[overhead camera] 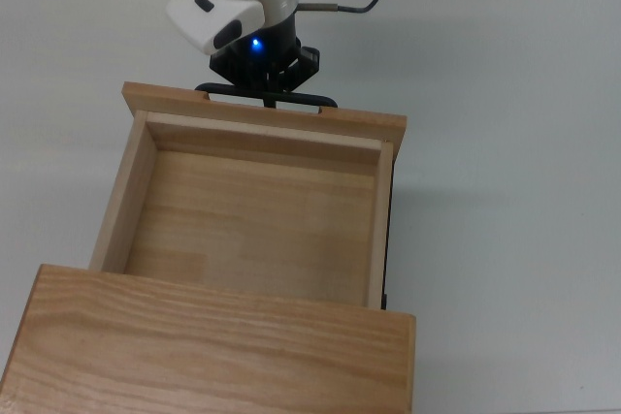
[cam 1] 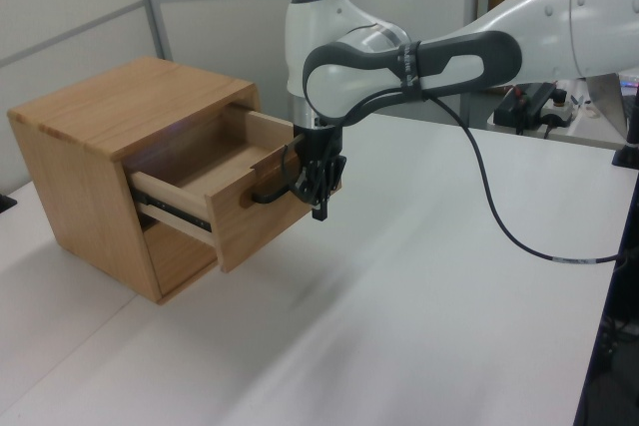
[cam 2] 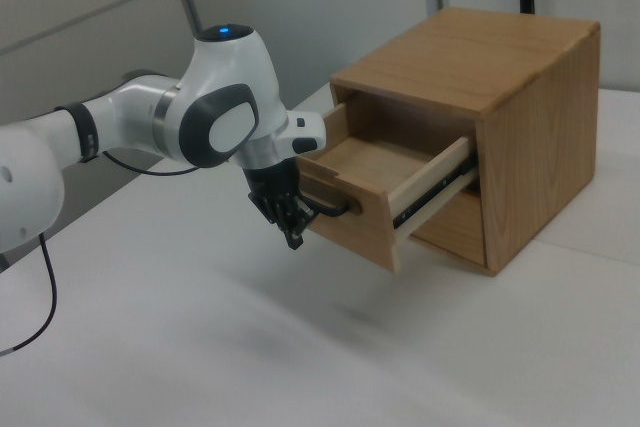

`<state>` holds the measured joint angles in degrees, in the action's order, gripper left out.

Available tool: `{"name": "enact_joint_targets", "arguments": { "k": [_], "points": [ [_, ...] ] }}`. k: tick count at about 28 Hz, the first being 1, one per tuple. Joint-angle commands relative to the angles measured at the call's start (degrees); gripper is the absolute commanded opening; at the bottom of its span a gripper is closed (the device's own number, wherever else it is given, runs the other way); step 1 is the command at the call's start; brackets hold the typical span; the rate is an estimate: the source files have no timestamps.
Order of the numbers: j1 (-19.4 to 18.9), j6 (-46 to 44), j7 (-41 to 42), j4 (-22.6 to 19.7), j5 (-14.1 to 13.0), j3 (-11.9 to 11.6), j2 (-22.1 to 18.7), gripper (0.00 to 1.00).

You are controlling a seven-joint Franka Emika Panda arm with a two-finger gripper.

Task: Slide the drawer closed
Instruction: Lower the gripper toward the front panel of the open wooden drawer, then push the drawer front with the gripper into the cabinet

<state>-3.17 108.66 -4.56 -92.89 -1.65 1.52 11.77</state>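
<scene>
My gripper [cam 1: 319, 197], fingers together and grasping nothing, meets the handle [overhead camera: 310, 100] to push the open drawer [overhead camera: 254, 210] into the cabinet [cam 1: 110, 107].

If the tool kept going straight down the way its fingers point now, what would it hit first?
Probably the white table. The tool points downward beside the drawer front, level with the black handle, and nothing shows beneath it. How close it sits to the handle is unclear.
</scene>
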Motion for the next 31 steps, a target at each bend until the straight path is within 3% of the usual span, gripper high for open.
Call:
{"name": "enact_joint_targets", "arguments": {
  "k": [1, 10, 19, 31],
  "points": [
    [0.2, 0.9, 1.0, 3.7, 0.1, 0.0, 3.5, 0.0],
    [0.3, 2.6, 0.9, 9.0, 0.2, -0.5, 7.1, 0.0],
    [0.2, 13.1, 0.4, 9.0, 2.1, -0.6, 9.1, 0.0],
    [0.5, 30.5, 0.4, 9.0, 2.0, -0.7, 10.3, 0.0]
  ]
}}
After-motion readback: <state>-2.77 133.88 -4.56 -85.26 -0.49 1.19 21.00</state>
